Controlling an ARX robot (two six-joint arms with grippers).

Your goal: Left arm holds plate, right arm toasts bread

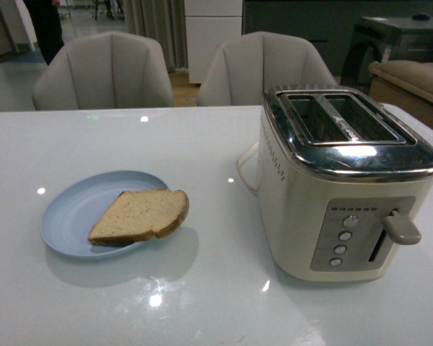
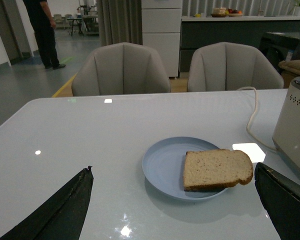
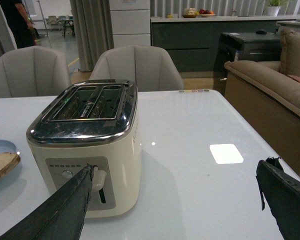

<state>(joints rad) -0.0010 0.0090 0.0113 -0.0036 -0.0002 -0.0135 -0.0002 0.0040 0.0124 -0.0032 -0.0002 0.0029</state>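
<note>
Pale-blue plate [image 1: 68, 216]: 1 pc, on glossy white table [image 1: 202, 303], to robot's left of toaster [image 1: 303, 209], well apart from it.

Bread [image 1: 138, 215]: whole slice, lies flat on plate's toaster-side half. Long axis runs roughly left-right across table in front view, slightly skewed. Rounded crust end points twd toaster and overhangs plate rim; straight bottom end rests on plate.

Left gripper [image 2: 173, 169]: fingers spread wide, nothing held. Plate + bread sit ahead between them, no contact.

Right gripper [image 3: 175, 167]: likewise spread, empty, facing toaster's control end w/ lever [image 3: 99, 177].

Slots [image 1: 339, 119]: two, empty, run front-to-back, i.e. crosswise to bread's axis.

Risks (judged):
- Plate not yet pinned, so a push on bread may skate it over the slick top.
- Flat slice gives little to pinch. Overhanging crust is the likely grip pt, but a thin bite may tear or drop it.
- Slice needs turning on edge + lining up w/ a slot, else it catches on the chrome rim.
</note>
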